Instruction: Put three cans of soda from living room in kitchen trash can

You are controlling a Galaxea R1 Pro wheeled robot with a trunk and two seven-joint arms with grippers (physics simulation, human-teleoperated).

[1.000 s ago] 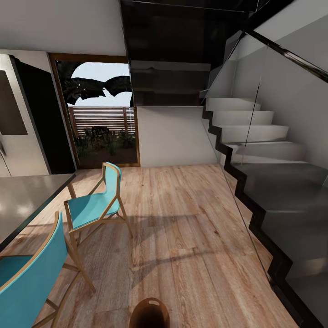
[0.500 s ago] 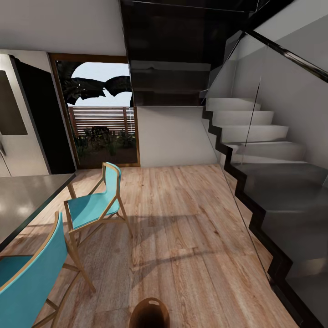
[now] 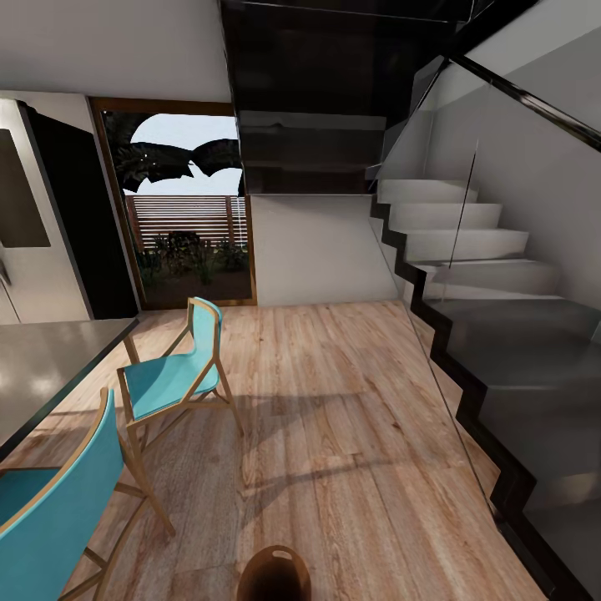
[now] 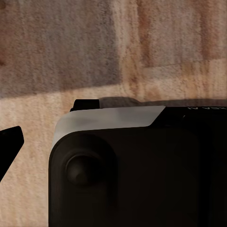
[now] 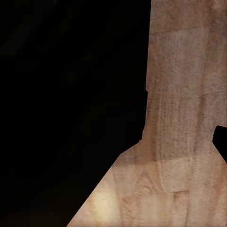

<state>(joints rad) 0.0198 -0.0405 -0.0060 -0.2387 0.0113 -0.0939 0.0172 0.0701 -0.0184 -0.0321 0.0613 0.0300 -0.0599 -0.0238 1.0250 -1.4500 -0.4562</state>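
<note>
- Underfoot, a light wood plank floor (image 3: 334, 434) runs from the near edge to the far wall, crossed by long shadows.
- On the right, a staircase of pale and grey steps with black edges (image 3: 484, 275) climbs behind a clear glass panel (image 3: 451, 167).
- On the far left, a wood-framed glass door (image 3: 188, 209) looks out on dark plants and a slatted fence.
- At the left edge stands a tall stainless-steel fridge (image 3: 25, 225).
- Nearer on the left, a grey smooth tabletop (image 3: 42, 367) has two turquoise chairs with wooden frames beside it, one farther (image 3: 175, 376) and one nearer (image 3: 50, 501).
- At the near edge, centre, the small round brown tash can (image 3: 274, 574) stands on the floor, its slot handle cut-out facing out; its lower part is cut off by the picture.
- Both wrist views look down on wood floor past dark robot parts; whether the fingers of either arm are spread or closed, or hold anything, cannot be told.
</note>
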